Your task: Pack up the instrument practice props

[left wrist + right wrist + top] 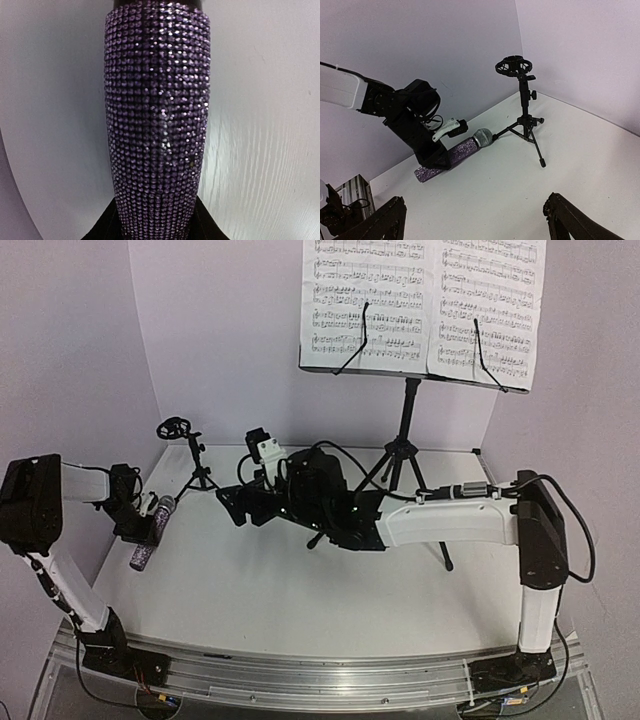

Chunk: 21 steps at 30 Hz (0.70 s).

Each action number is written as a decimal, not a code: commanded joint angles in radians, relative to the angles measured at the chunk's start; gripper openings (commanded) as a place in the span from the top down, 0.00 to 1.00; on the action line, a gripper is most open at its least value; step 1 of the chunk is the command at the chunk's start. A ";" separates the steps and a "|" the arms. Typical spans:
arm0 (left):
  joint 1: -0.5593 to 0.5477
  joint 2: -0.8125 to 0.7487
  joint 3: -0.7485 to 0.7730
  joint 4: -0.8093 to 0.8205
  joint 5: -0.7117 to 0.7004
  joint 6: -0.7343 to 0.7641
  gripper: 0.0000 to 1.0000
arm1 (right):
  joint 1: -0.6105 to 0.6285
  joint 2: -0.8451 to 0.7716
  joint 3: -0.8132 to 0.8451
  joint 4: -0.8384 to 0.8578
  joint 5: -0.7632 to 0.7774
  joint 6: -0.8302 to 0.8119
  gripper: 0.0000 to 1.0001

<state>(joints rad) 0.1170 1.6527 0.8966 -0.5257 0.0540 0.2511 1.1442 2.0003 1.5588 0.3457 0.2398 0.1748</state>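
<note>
1. Purple-silver glitter fills the left wrist view. The left gripper [432, 152] is clamped round the body of the microphone [462, 149], to the left of the small mic stand [525, 107].
2. The microphone's grey mesh head points at that stand, just beside the foot of its nearest leg. No brand or label shows on the glitter.
3. The small mic stand is upright on the white table [300, 590], with its black ring clip on top.
4. The right gripper [475, 215] sits to the right of the mic stand, fingers spread wide and gripping nothing. Its arm stretches across the table.
5. Behind and to the right of the mic stand rises the tall music stand [407, 415]. The right arm hides part of its tripod legs.
6. White sheet-music pages [425, 300] rest on its desk under two black wire arms. They show printed staves, with the notes too small to read.
</note>
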 commanded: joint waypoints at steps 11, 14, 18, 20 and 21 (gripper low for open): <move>0.038 0.171 0.094 0.092 0.054 -0.176 0.97 | 0.008 -0.079 -0.017 0.015 0.015 -0.029 0.04; 0.037 0.169 0.093 0.099 0.060 -0.172 0.71 | 0.008 -0.078 -0.010 0.015 0.000 -0.035 0.04; 0.038 0.121 0.081 0.084 0.076 -0.167 0.37 | 0.008 -0.091 -0.008 0.010 -0.038 -0.048 0.04; 0.037 0.070 0.078 0.068 0.084 -0.171 0.29 | 0.008 -0.109 -0.010 -0.003 -0.076 -0.052 0.04; 0.037 0.036 0.079 0.059 0.084 -0.173 0.25 | 0.008 -0.116 -0.012 -0.015 -0.100 -0.058 0.04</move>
<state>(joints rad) 0.1525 1.7719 0.9924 -0.4345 0.1115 0.0961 1.1461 1.9705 1.5410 0.3397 0.2220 0.1414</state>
